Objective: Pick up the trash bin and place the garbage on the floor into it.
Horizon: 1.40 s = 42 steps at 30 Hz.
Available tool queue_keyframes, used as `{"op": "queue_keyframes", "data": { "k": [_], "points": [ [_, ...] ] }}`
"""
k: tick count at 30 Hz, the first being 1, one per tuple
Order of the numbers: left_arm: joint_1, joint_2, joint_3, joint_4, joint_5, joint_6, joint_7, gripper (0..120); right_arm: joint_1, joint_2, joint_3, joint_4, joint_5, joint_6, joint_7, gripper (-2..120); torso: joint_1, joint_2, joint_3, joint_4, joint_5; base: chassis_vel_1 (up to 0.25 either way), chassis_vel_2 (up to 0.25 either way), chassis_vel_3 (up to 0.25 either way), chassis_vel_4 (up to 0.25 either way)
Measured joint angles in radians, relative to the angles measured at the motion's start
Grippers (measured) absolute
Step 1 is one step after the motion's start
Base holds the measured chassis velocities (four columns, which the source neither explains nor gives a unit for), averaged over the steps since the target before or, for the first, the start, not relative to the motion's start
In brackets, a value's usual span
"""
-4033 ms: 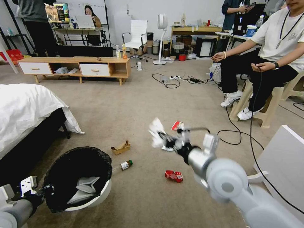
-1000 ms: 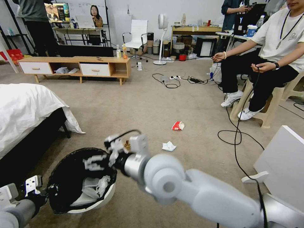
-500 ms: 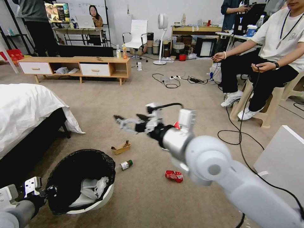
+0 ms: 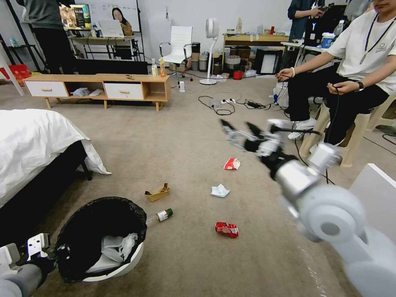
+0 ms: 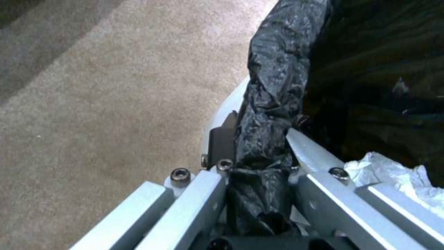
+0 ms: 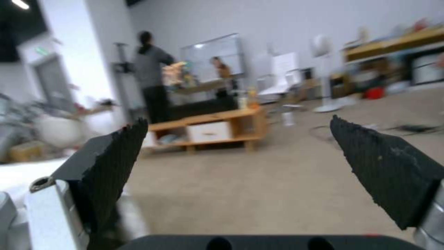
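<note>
The trash bin, white with a black bag over its rim, hangs tilted at the lower left with white tissues inside. My left gripper is shut on its near rim; in the left wrist view the fingers pinch the bag-covered rim. My right gripper is open and empty, raised in the air beyond the red-and-white packet; its pads stand wide apart. On the carpet lie a tissue, a crushed red can, a green-capped bottle and a cardboard tray.
A bed with white sheets is on the left. A low wooden cabinet stands at the back. A person sits on a stool at the right, with black cables across the carpet. A white panel stands at the right edge.
My right gripper held a tissue, reached over the bin, then swung up and to the right, open and empty. One more tissue lies in the bin. The left gripper kept its hold.
</note>
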Motion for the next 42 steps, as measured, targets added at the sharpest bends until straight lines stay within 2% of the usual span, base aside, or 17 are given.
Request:
{"op": "queue_keyframes", "data": {
  "k": [2, 6, 8, 9, 11, 14, 16, 17, 23, 27, 30, 42],
  "points": [
    [0.001, -0.003, -0.005, -0.007, -0.002, 0.000, -0.001, 1, -0.117, -0.004, 0.082, 0.024, -0.077, 0.026, -0.014, 100, 0.000, 0.000, 0.000, -0.0001, -0.0001, 0.000, 0.000, 0.000, 0.000],
    [0.005, -0.009, -0.011, -0.010, -0.001, 0.000, -0.001, 1, -0.190, 0.008, 0.137, 0.028, -0.161, 0.046, -0.029, 100, 0.000, 0.000, 0.000, 0.0003, 0.0000, 0.000, 0.000, 0.000, 0.000],
    [0.012, -0.015, -0.018, -0.013, 0.001, 0.000, 0.001, 1, -0.263, 0.020, 0.183, 0.033, -0.263, 0.067, -0.043, 100, 0.000, 0.000, 0.000, 0.0009, -0.0004, 0.000, 0.000, 0.000, 0.000],
    [0.012, -0.015, -0.018, -0.013, 0.001, 0.000, 0.001, 1, -0.263, 0.020, 0.183, 0.033, -0.263, 0.067, -0.043, 100, 0.000, 0.000, 0.000, 0.0009, -0.0004, 0.000, 0.000, 0.000, 0.000],
    [0.017, -0.021, -0.025, -0.018, 0.002, 0.000, 0.003, 1, -0.338, 0.039, 0.201, 0.037, -0.363, 0.087, -0.052, 100, 0.000, 0.000, 0.000, 0.0000, -0.0002, 0.000, 0.000, 0.000, 0.000],
    [0.022, -0.029, -0.033, -0.025, 0.003, 0.000, 0.008, 1, -0.385, 0.063, 0.198, 0.032, -0.437, 0.115, -0.054, 100, 0.000, 0.000, 0.000, -0.0004, -0.0003, 0.000, 0.000, 0.000, 0.000],
    [0.032, -0.037, -0.041, -0.033, 0.008, 0.000, 0.014, 1, -0.400, 0.076, 0.188, 0.027, -0.457, 0.123, -0.055, 100, 0.000, 0.000, 0.000, -0.0002, -0.0001, 0.000, 0.000, 0.000, 0.000],
    [0.040, -0.046, -0.049, -0.046, 0.012, 0.000, 0.017, 1, -0.407, 0.091, 0.178, 0.020, -0.477, 0.129, -0.056, 100, 0.000, 0.000, 0.000, 0.0010, -0.0002, 0.000, 0.000, 0.000, 0.000],
    [0.051, -0.063, -0.053, -0.065, 0.014, 0.000, 0.021, 1, -0.442, 0.120, 0.181, 0.009, -0.532, 0.157, -0.067, 100, 0.000, 0.000, 0.000, 0.0001, -0.0002, 0.000, 0.000, 0.000, 0.000],
    [0.057, -0.074, -0.049, -0.075, 0.021, 0.000, 0.026, 1, -0.498, 0.152, 0.189, 0.000, -0.654, 0.201, -0.067, 100, 0.000, 0.000, 0.000, 0.0001, -0.0003, 0.000, 0.000, 0.000, 0.000],
    [0.061, -0.080, -0.051, -0.078, 0.027, 0.000, 0.029, 1, -0.518, 0.173, 0.192, -0.001, -0.692, 0.209, -0.066, 100, 0.000, 0.000, 0.000, 0.0000, -0.0002, 0.000, 0.000, 0.000, 0.000],
    [0.069, -0.089, -0.055, -0.081, 0.039, 0.000, 0.038, 1, -0.542, 0.221, 0.187, -0.014, -0.735, 0.225, -0.068, 100, 0.000, 0.000, 0.000, 0.0003, -0.0002, 0.000, 0.000, 0.000, 0.000]
  ]
}}
